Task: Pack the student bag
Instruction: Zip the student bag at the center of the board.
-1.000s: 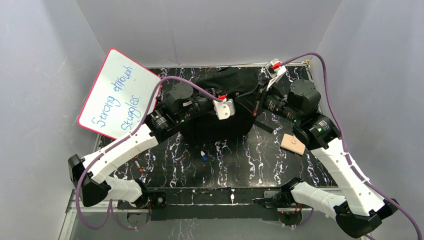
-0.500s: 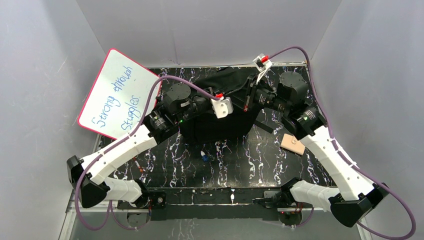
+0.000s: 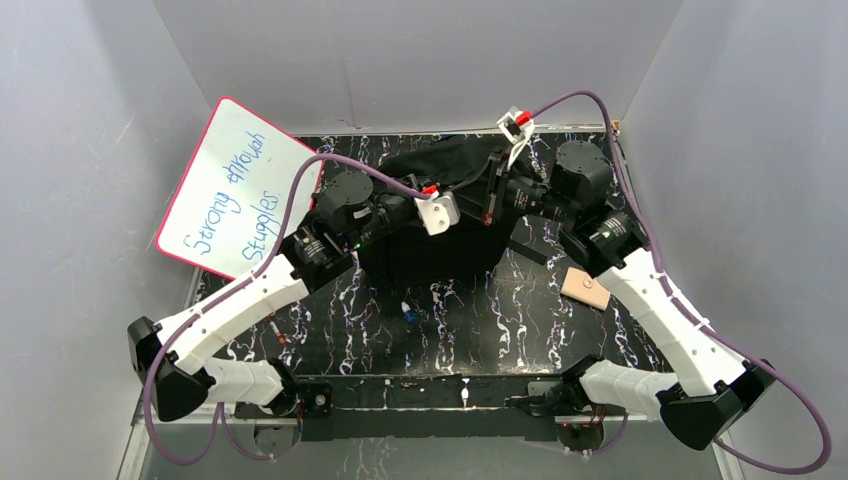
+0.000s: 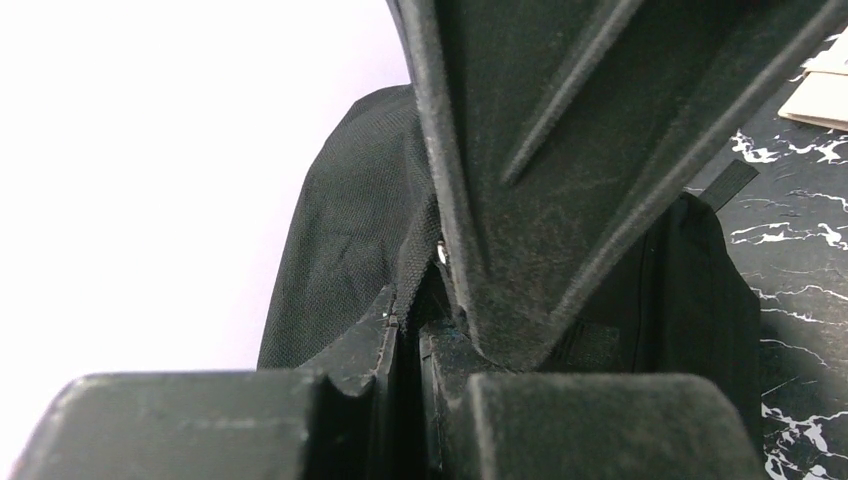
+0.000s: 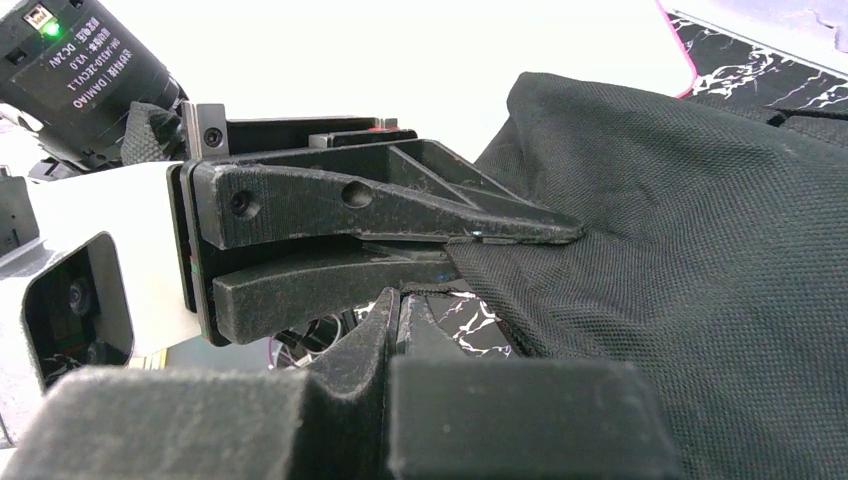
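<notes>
The student bag (image 3: 430, 255) is a black fabric backpack standing at the middle back of the table. My left gripper (image 3: 468, 202) is shut on the bag's top edge. In the left wrist view (image 4: 415, 325) a fabric hem sits between its jaws, with the bag (image 4: 340, 230) behind. My right gripper (image 3: 488, 195) meets it from the right, tip to tip. In the right wrist view (image 5: 400, 300) its jaws are just under the left gripper's fingers, which are shut on the thin edge of the bag (image 5: 700, 250). The bag's inside is hidden.
A pink-rimmed whiteboard (image 3: 240, 190) with blue writing leans at the back left. A tan flat item (image 3: 586, 288) lies right of the bag. A small blue and white object (image 3: 408, 312) lies in front of it. Grey walls close in three sides.
My right gripper has swung left along the bag's top until it meets the left gripper. The left arm has shifted slightly left. The bag stays put.
</notes>
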### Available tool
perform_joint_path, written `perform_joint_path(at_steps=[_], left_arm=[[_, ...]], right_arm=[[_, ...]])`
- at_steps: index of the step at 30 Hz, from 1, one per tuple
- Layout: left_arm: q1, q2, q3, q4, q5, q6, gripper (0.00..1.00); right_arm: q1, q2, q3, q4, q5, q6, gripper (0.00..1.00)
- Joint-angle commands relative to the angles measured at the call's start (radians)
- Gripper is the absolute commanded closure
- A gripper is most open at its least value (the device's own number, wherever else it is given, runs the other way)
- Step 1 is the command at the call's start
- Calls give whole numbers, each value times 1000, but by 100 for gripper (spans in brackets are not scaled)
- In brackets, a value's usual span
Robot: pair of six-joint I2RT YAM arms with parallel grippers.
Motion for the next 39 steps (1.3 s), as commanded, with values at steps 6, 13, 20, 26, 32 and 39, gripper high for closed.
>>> perform_joint_path(at_steps=[6,13,20,26,32,39], left_arm=[[-13,-44,-44,100,-21,-18,100],[-13,-84,-71,44,-44,-11,75],[-13,-84,-86,26,-73,-6,88],[-13,-93,-77,37,-84,-11,96],[-14,-83,-62,36,-84,-20,100],[-13,-83,-56,33,-91,-29,100]], right_arm=[[100,-35,25,57,5,-39,100],[100,-143,-26,-38,159,-82,100],[100,-149,-16,-118,195,-114,100],[99,-191,-40,-234,320,-155,100],[100,-223,-69,-317,427,-182,100],[100,-222,-96,-332,523,-185,100]])
